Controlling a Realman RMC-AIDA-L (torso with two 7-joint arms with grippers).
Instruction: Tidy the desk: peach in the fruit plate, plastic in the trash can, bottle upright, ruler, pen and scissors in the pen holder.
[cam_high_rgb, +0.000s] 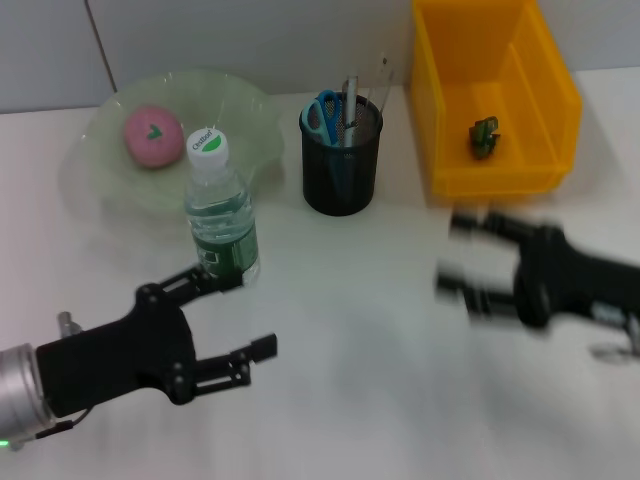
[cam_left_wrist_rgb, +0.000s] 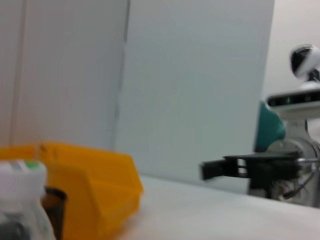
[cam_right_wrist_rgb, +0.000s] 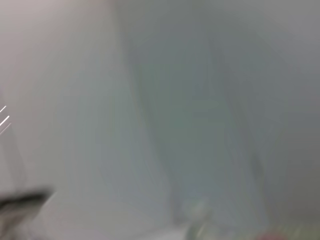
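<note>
While everything looks sorted, both arms hang over the white desk (cam_high_rgb: 360, 340) with nothing held.
Yellow plastic bin (cam_high_rgb: 490, 100) has the green scrap (cam_high_rgb: 485, 137); pale glass plate (cam_high_rgb: 170, 140) cradles the pink peach (cam_high_rgb: 152, 136); clear water bottle (cam_high_rgb: 221, 215) upright; black mesh holder (cam_high_rgb: 341, 155) is filled. Left gripper (cam_high_rgb: 235, 320) spread wide beside the bottle, right gripper (cam_high_rgb: 460, 260) also parted.

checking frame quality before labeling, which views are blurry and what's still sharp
Head view: the right gripper is smeared by motion blur, while the bottle, pen holder and left gripper are crisp. Left wrist view: soft, the yellow bin still readable. Right wrist view: blurred throughout, nothing identifiable.
</note>
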